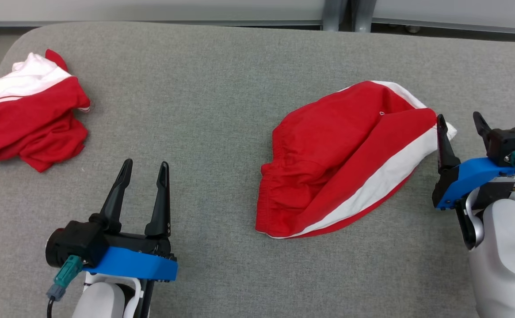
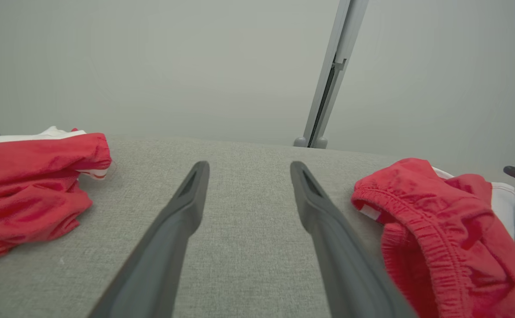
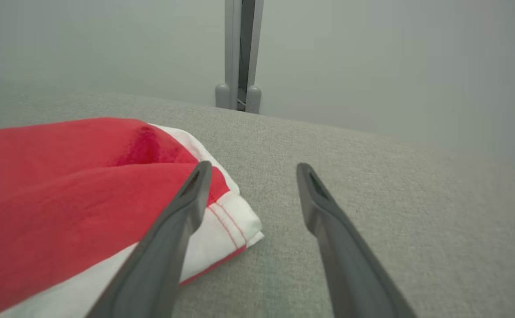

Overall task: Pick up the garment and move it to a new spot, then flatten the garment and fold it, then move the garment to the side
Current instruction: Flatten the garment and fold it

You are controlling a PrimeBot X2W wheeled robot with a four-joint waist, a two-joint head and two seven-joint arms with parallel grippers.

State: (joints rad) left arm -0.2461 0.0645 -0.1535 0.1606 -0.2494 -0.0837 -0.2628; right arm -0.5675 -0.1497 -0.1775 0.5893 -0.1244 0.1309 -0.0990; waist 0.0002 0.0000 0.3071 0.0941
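Nearest to me, the left gripper [image 1: 146, 162] is hovering low over the bench [image 1: 222, 88], its two long dark fingers standing spread with bare grey weave between them. The right gripper [image 1: 458, 115] is also holding its fingers wide apart, pinching nothing. Its pale forearm is running off the lower right corner of the head view.

The garment [image 1: 341, 159] is lying on the bench right of centre, just beside the right gripper and well apart from the left one. One of the right fingers is covering part of the white hem corner, and I cannot tell whether it is touching the cloth or hanging just above it. A second red-and-white heap [image 1: 27, 110] is sitting crumpled near the bench's rounded far-left corner, its left side cut off by the frame.

From the head, the garment is reading as a rounded, folded-over shape, red with a broad white stripe. The left wrist view is bringing out its gathered elastic waistband, puckered and ridged, though the frame's bottom edge is clipping it. The right wrist view is giving the hem up close, with red stitching lines on white cloth. The bench covering is looking like coarse woven fabric. Behind it a pale metal post [image 1: 332, 13] is rising against a blurred, plain wall.
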